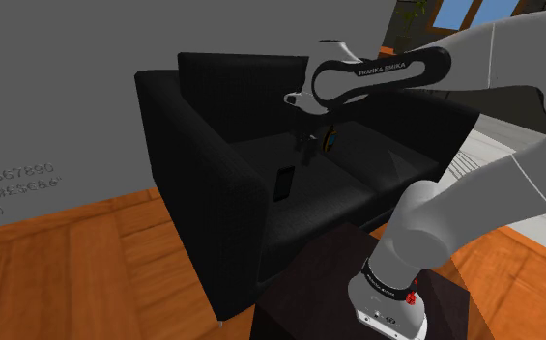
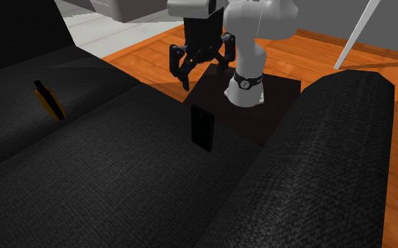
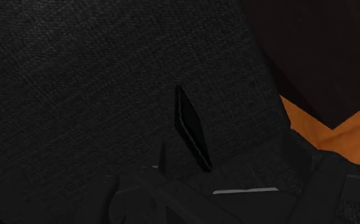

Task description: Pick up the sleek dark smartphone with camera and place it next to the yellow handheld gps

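Looking across the black sofa in the second exterior view, you see your hand hanging above the seat, its fingers spread wide with nothing between them. The dark smartphone stands on its edge on the seat cushion, near the front, lower than the hand and not touching it. The yellow handheld gps stands toward the backrest, well apart from the smartphone. Orange wooden floor shows around the dark stand.
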`<state>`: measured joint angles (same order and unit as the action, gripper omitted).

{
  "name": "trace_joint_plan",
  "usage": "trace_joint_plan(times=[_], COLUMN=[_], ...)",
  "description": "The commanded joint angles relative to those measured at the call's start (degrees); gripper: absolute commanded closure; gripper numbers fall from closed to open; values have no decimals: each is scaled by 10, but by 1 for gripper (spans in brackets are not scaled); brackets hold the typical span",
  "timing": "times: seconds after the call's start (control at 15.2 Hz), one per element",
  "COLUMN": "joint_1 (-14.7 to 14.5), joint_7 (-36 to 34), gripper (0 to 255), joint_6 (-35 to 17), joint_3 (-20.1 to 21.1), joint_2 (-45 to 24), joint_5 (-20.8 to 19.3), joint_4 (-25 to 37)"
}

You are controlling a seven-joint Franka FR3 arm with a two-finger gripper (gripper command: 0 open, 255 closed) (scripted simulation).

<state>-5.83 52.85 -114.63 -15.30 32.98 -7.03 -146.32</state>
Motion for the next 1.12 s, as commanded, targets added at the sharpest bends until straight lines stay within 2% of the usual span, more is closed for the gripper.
trace_joint_plan(times=[0.0,0.13,0.66,1.06], joint_1=[-13,-26,-28,-28], joint_7=[80,155,159,159], gripper=[0,0,0,0], joint_6=[-38,-75,-144,-144], joint_3=[-26,-51,-62,-62], joint_2=[-34,-74,-109,-109], joint_5=[-18,-32,-32,-32], joint_4=[-2,2,-33,-33])
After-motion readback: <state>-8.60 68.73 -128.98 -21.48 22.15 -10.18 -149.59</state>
